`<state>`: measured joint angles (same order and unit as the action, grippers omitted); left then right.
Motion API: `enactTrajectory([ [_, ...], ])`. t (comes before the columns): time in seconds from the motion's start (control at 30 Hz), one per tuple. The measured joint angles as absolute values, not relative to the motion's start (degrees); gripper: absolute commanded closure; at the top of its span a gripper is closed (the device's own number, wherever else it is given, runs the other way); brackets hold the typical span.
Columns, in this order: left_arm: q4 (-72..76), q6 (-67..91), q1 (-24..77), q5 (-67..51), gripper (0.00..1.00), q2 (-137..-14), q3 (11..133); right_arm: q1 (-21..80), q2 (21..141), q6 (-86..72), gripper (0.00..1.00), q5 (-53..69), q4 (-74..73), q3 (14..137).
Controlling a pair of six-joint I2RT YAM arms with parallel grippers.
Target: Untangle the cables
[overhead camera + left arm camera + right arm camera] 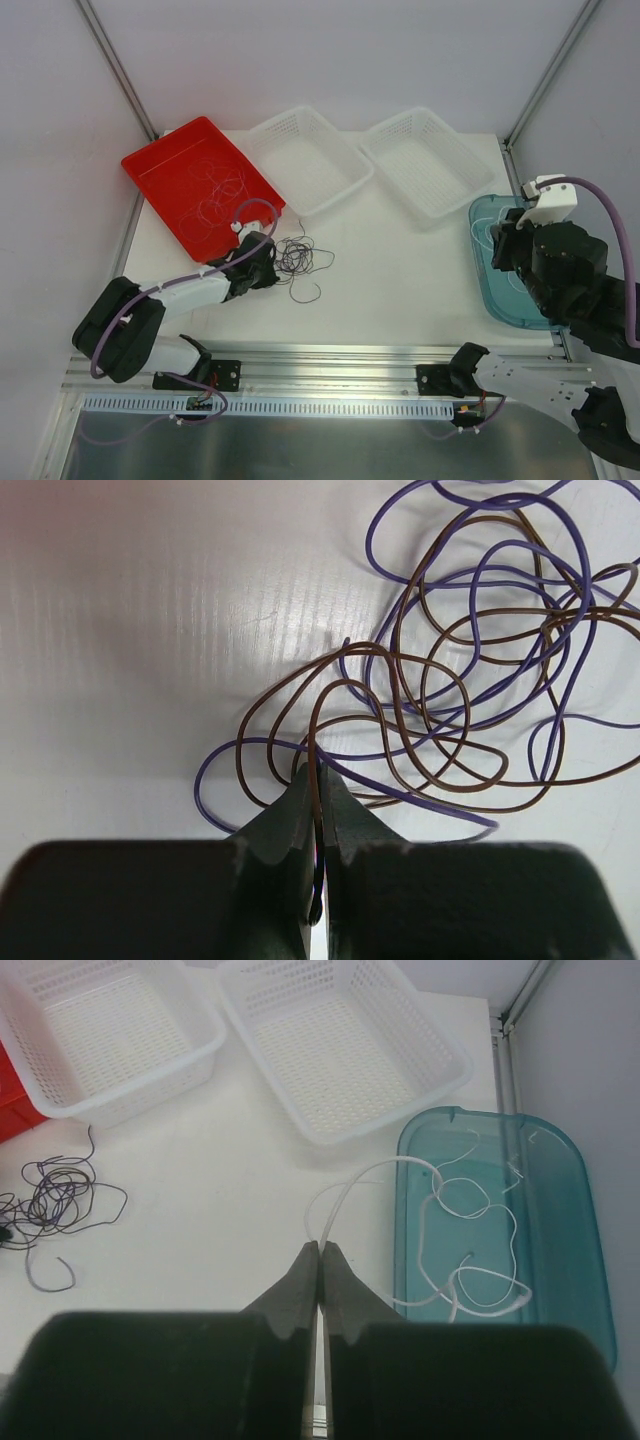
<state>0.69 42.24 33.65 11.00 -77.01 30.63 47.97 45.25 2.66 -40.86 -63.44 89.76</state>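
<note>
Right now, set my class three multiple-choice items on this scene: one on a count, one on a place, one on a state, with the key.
1. How many white perforated plastic baskets stand at the back? A one; B two; C three.
2. Where does the tangle of thin purple and brown cables lie? A in a basket; B on the white tabletop; C over a basket's rim.
3. How is the left gripper? A wide open; B shut on nothing; C shut on a brown cable.

Key: 1 B, a second basket stands right of the first. 2 B, bare table shows around its loops. 3 C, the left wrist view shows that cable pinched between the closed fingers.
</note>
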Motion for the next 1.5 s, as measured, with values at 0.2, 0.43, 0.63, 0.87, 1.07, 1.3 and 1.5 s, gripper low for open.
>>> enactTrajectory([
  [0.2,-1.28,42.3,33.65,8.95,0.94,-75.37,30.24,46.3,46.3,4.03,0.99,-43.9,-61.87,88.99],
  [0.43,-2.74,41.32,33.65,3.9,0.88,-70.74,29.56,31.79,50.87,6.0,0.99,-41.58,-56.31,85.76],
  [0.63,-3.44,40.84,33.65,0.01,0.85,-68.55,28.01,16.36,53.04,5.76,0.99,-35.77,-53.34,83.85],
  [0.87,-3.95,40.42,33.65,-3.62,0.82,-65.58,26.39,2.57,53.74,4.38,0.99,-31.09,-48.16,80.4],
  [1.07,-4.01,40.27,33.65,-6.07,0.79,-64.07,26.26,-11.55,58.94,-0.91,0.96,-25.02,-42.06,71.11],
  [1.3,-4.21,40.27,33.65,-7.33,0.75,-62.52,25.36,-18.7,66.63,-7.66,0.27,-20.64,-40.97,66.72],
  [1.5,-4.21,40.27,33.65,-8.45,0.7,-62.48,25.36,-17.85,64.36,-9.21,0.16,-14.94,-40.56,63.88],
])
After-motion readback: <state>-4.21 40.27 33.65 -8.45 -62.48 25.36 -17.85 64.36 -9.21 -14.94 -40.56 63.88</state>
